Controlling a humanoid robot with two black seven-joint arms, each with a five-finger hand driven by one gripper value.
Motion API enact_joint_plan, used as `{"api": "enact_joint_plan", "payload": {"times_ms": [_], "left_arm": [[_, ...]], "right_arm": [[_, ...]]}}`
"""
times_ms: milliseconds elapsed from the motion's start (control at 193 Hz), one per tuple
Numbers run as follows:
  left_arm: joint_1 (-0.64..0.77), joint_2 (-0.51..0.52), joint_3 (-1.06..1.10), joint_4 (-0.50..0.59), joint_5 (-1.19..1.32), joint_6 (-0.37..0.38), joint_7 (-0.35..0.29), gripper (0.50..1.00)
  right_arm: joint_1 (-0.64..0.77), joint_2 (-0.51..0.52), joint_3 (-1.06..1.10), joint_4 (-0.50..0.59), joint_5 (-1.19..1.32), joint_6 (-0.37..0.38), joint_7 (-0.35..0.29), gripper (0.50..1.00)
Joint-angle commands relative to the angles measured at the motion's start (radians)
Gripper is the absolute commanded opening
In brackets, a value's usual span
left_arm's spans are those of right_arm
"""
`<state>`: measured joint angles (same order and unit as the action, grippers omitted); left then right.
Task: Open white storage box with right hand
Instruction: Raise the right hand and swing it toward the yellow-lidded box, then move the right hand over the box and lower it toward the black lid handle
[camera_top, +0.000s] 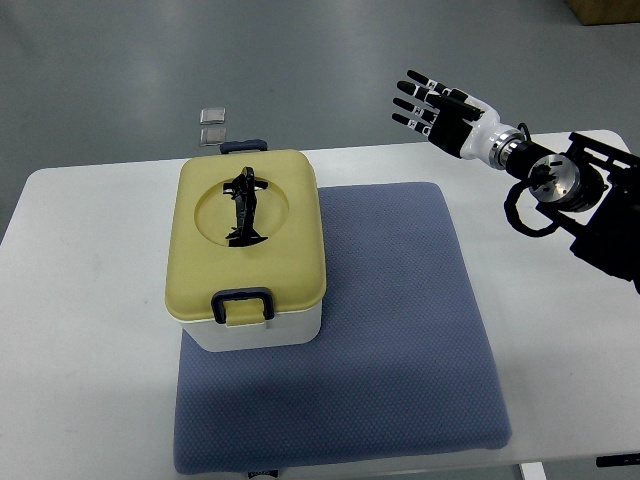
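Progress was nil, by the look of it: the white storage box (247, 262) sat shut on the left part of a blue mat (400, 330) on the tabletop (80, 330), its yellow lid (290, 240) down and the dark front latch (243, 300) apparently fastened. The right hand (437, 108) hung well apart from it, above the far right edge, fingers spread and holding nothing. Reaching over, freeing the latch and lifting the lid all remained. Nothing stood between hand and box; two small pale squares (213, 126) lay on the floor beyond.
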<state>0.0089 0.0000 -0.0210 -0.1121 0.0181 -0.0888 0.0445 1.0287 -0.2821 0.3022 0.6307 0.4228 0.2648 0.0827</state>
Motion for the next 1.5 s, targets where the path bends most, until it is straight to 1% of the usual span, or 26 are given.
{"api": "enact_joint_plan", "payload": {"times_ms": [0, 114, 327, 467, 804, 918, 1068, 1141, 1214, 1338, 1432, 1494], "left_arm": [[0.002, 0.000, -0.001, -0.001, 0.000, 0.001, 0.000, 1.000], [0.005, 0.000, -0.004, -0.001, -0.004, 0.001, 0.000, 1.000], [0.000, 0.000, -0.001, 0.000, -0.004, 0.001, 0.000, 1.000], [-0.009, 0.000, 0.001, 0.000, -0.004, 0.001, 0.000, 1.000], [-0.009, 0.000, -0.004, -0.001, -0.004, 0.001, 0.000, 1.000], [-0.009, 0.000, -0.004, 0.002, -0.004, 0.001, 0.000, 1.000], [-0.009, 0.000, -0.004, -0.001, -0.004, 0.001, 0.000, 1.000], [-0.009, 0.000, -0.004, -0.001, -0.004, 0.001, 0.000, 1.000], [-0.009, 0.000, -0.004, -0.001, -0.004, 0.001, 0.000, 1.000], [-0.009, 0.000, -0.004, -0.001, -0.004, 0.001, 0.000, 1.000], [-0.009, 0.000, -0.004, -0.001, -0.004, 0.001, 0.000, 1.000], [-0.009, 0.000, -0.004, -0.001, -0.004, 0.001, 0.000, 1.000]], "right_arm": [[0.002, 0.001, -0.001, 0.001, -0.001, -0.002, 0.000, 0.926], [0.005, 0.001, -0.001, 0.000, -0.001, -0.019, 0.002, 0.926], [0.013, 0.001, -0.001, 0.004, -0.007, -0.018, 0.003, 0.924], [0.017, -0.003, 0.000, 0.006, -0.079, -0.018, 0.008, 0.924], [0.071, 0.003, -0.001, 0.006, -0.372, -0.009, 0.095, 0.921], [0.105, 0.000, -0.001, 0.006, -0.467, -0.006, 0.114, 0.921], [0.154, -0.002, -0.011, 0.007, -0.633, 0.028, 0.154, 0.921], [0.172, -0.006, -0.017, 0.007, -0.699, 0.033, 0.163, 0.921], [0.194, -0.012, -0.018, 0.007, -0.783, 0.054, 0.177, 0.921], [0.225, -0.046, -0.018, 0.018, -0.917, 0.091, 0.207, 0.921], [0.252, -0.057, -0.020, 0.037, -1.035, 0.117, 0.233, 0.921], [0.269, -0.057, -0.020, 0.041, -1.124, 0.129, 0.265, 0.921]]}}
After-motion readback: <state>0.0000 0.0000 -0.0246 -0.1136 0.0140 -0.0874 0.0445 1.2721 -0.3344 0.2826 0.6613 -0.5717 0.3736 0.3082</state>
